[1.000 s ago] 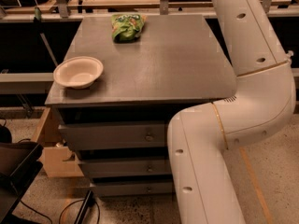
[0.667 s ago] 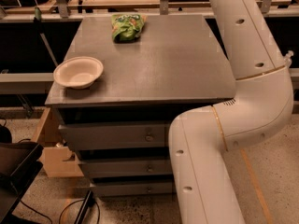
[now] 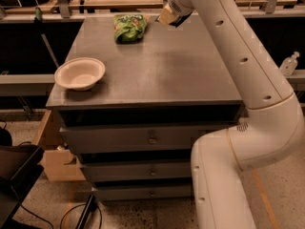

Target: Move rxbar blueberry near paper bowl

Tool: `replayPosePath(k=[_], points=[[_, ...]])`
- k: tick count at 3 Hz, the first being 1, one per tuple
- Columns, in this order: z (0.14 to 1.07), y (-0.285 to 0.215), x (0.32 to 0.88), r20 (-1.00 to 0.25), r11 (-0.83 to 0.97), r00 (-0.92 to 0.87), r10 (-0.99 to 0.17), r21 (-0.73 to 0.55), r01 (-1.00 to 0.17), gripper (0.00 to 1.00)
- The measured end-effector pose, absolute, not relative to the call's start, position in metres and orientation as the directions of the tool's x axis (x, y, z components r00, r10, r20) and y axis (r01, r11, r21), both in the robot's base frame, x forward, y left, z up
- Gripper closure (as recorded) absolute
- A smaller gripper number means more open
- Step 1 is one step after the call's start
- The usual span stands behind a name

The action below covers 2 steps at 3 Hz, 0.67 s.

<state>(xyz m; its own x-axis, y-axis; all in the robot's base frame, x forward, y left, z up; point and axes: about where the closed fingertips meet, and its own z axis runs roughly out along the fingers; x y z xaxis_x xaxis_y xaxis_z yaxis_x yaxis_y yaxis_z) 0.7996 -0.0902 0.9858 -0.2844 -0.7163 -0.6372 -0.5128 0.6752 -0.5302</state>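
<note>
The arm point(image 3: 233, 46) has swung in. A second ago its upper link ran off the top of the view to the right of the surface point(image 3: 157, 70). Now its end has come down and left, so that the tool point(image 3: 169, 17) is in sight over the far edge, just right of the green chip bag point(image 3: 129, 26). The bag and the bowl point(image 3: 78, 74) lie where they did; the bowl sits empty at the near left corner, well apart from the tool.

We cannot see the bar plainly. There is a dark patch right under the tool's tan tip, and it may be the wrapper or only part of the tool; we cannot tell which. The arm also hides the far right corner. The tool is pressed together, but we cannot see whether it is pinching anything.

We judge this to be the carry toward the bowl, with the bar not yet let go: nothing blue lies near the bowl. If the bar is in the tool, the move to come runs diagonally across the bare middle of the surface to the bowl. The risks we see are nudging the bag beside the tool and a thin, flat wrapper slipping from the grip.
</note>
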Motion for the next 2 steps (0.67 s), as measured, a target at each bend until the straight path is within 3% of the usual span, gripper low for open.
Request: replayPosePath(k=[1, 2], points=[[0.992, -0.079, 0.743, -0.643, 0.675, -0.280, -0.713, -0.522, -0.521, 1.00], [1.011, -0.059, 0.723, -0.655, 0.648, -0.206, -0.727, -0.556, -0.521, 1.00]])
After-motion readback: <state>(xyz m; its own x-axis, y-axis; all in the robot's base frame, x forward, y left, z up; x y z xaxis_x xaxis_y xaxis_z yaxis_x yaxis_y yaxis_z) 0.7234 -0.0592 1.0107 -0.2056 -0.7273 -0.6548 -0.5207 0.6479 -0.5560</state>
